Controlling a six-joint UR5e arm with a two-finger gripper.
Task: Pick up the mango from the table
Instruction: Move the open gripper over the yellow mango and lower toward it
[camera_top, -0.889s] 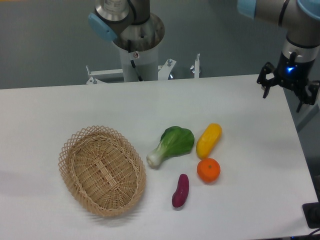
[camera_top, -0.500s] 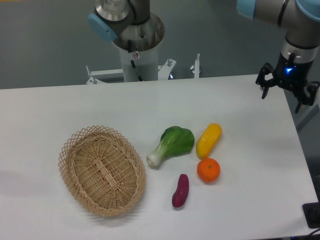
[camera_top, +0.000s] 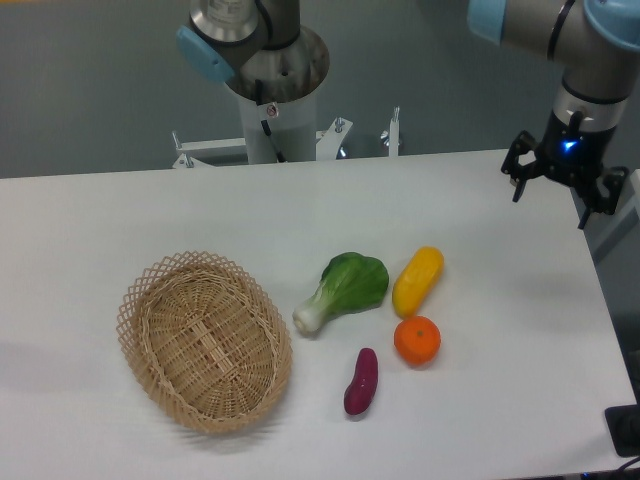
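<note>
**Fixed camera: gripper drifts inward from the far right corner, mango untouched**

Fixed camera, taking the middle of the frame as the clock's centre. The table (camera_top: 120, 215), a white top with rounded corners, fills most of the view. On it, at about 8 o'clock, lies an oval wicker basket (camera_top: 205, 341) with nothing in it. Near the centre rests a green bok choy (camera_top: 344, 288), white stem pointing toward 7 o'clock. Just beside it on the 3 o'clock side lies the mango (camera_top: 417, 280), a glossy yellow fruit lying lengthwise from 1 to 7 o'clock, more orange at its upper end. Just below the mango sits a round orange (camera_top: 417, 340), close to it but seemingly not touching. A small purple sweet potato (camera_top: 361, 381) lies at 5 o'clock, apart from the rest.

At 2 o'clock, over the far right edge of the table, hangs the gripper (camera_top: 556, 186), its dark fingers spread apart with nothing between them.

Compared with the view a second ago, the gripper has shifted a little toward 9 o'clock, that is, inward in the frame, while every item on the table has kept its place. That reads as the start of the approach: the arm is leaving its corner, yet it is still well apart from the mango. The grasp is not yet begun. Next, in my judgement, it needs to travel toward 8 o'clock and come down with its fingers across the fruit's narrow width, keeping clear of the orange and the bok choy.
</note>
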